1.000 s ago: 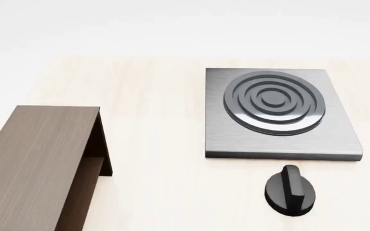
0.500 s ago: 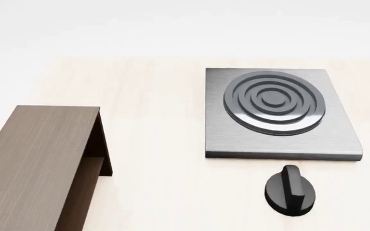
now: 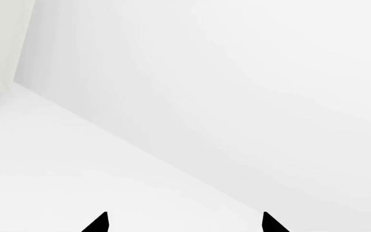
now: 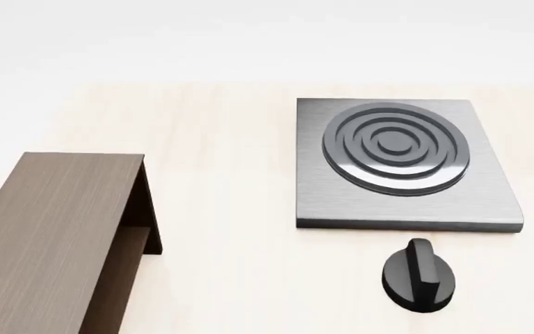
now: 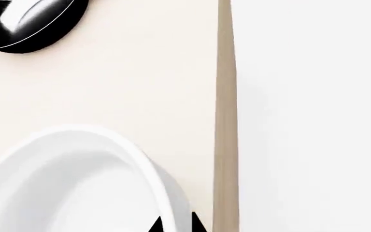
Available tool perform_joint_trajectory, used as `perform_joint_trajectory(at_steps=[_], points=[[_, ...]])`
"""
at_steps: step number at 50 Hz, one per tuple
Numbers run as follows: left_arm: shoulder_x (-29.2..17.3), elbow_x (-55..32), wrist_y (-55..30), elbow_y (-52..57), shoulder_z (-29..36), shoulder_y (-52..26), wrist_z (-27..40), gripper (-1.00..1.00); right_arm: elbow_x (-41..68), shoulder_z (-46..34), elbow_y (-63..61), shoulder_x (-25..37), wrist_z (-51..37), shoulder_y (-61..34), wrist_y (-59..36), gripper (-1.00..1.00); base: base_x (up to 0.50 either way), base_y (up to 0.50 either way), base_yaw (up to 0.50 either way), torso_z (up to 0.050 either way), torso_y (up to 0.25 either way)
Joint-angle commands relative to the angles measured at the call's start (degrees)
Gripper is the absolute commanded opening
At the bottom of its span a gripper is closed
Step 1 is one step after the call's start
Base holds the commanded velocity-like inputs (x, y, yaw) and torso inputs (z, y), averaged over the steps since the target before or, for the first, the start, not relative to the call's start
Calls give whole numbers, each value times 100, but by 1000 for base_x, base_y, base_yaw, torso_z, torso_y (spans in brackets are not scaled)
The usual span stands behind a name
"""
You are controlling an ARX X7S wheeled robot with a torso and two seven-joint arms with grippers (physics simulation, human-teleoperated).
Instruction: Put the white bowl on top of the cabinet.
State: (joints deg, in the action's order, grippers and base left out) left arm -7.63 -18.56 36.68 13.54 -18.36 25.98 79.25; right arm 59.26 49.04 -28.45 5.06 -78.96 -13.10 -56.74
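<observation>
The white bowl (image 5: 76,183) shows only in the right wrist view, standing on the pale table close to its edge. My right gripper (image 5: 176,227) has its two black fingertips close together, one on each side of the bowl's wall at the rim. The dark brown cabinet (image 4: 53,229) stands at the near left of the table in the head view, its flat top bare and its shelf recess facing right. My left gripper (image 3: 184,224) is open and empty, with only white floor and wall in front of it. Neither gripper shows in the head view.
A grey square stove plate (image 4: 489,202) with ring burner lies at the right of the table, a black knob (image 4: 419,275) in front of it. The black knob lies beyond the bowl. The table's edge (image 5: 225,96) runs beside the bowl.
</observation>
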Motion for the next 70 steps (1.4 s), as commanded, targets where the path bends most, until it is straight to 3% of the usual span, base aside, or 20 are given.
perform_joint_trajectory(at_steps=[1, 18, 32, 47, 51, 54, 57, 64, 70], points=[[37, -28, 42, -28, -32, -11, -194, 100, 1290, 54, -272, -284, 134, -310, -182, -100, 0, 0, 0, 0, 0], [30, -44, 34, -51, -11, -35, -201, 100, 3280, 17, -1003, -58, -631, -814, -101, -100, 0, 0, 0, 0, 0], [25, -46, 14, -33, -9, -33, -194, 100, 3819, -329, -1151, 419, -1097, -1178, 423, -100, 0, 0, 0, 0, 1], [28, -35, 12, -52, -4, -49, -195, 100, 3587, -2966, -1042, 2213, -1101, -879, 3302, -100, 0, 0, 0, 0, 1], [27, -39, 11, -67, -4, -57, -195, 100, 3733, -4183, -805, 2905, -1101, -1444, 4058, -100, 0, 0, 0, 0, 3], [22, -23, -19, -95, 31, -100, -203, 100, 3898, -5750, -455, 3805, -1102, -2348, 5028, -100, 0, 0, 0, 0, 0], [23, -40, -4, -83, 21, -81, -204, 100, 4116, -7114, -204, 4306, -1101, -3196, 5846, -100, 0, 0, 0, 0, 3], [30, -84, 46, -77, 4, -54, -211, 100, 4428, -8447, 213, 4388, -1095, -4609, 6219, -100, 0, 0, 0, 0, 0], [30, -80, 49, -72, 5, -55, -210, 100, 4591, -9071, 843, 4063, -1059, -5602, 5796, -100, 0, 0, 0, 0, 2]])
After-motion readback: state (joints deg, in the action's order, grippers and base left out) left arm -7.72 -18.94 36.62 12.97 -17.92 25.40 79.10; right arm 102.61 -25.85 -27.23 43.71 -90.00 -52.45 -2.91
